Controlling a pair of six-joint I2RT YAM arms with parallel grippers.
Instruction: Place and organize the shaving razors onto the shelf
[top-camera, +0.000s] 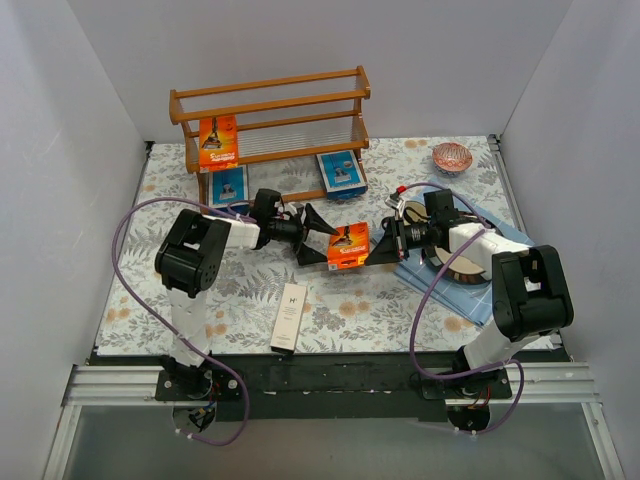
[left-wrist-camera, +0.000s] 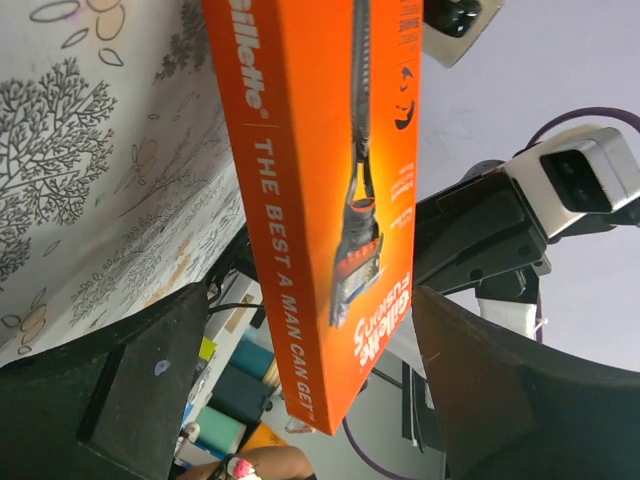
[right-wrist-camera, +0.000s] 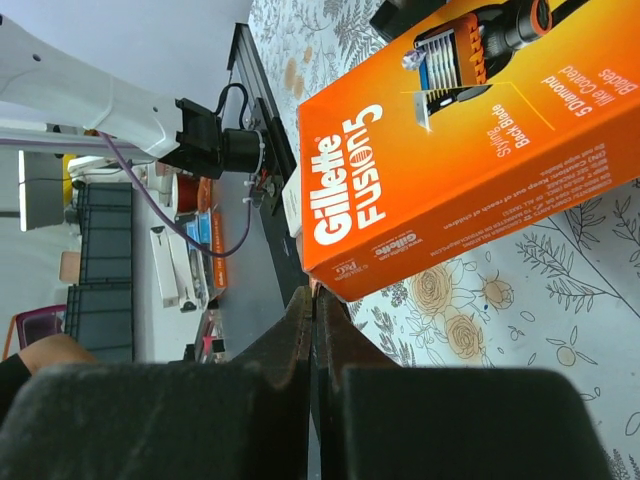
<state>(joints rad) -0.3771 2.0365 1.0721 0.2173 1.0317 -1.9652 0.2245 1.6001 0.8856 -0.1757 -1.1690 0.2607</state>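
Note:
An orange razor pack hangs above the table's middle between both grippers. My right gripper is shut on the thin tab at its edge; the right wrist view shows the jaws pinched together on that tab under the pack. My left gripper is open, its fingers wide on either side of the pack without touching it. The shelf stands at the back with another orange pack upright on it and two blue packs at its lower tier. The slim white box lies near the front.
A blue cloth lies at the right under my right arm, with a dark round dish on it. A small pink bowl sits at the back right. White walls close in three sides.

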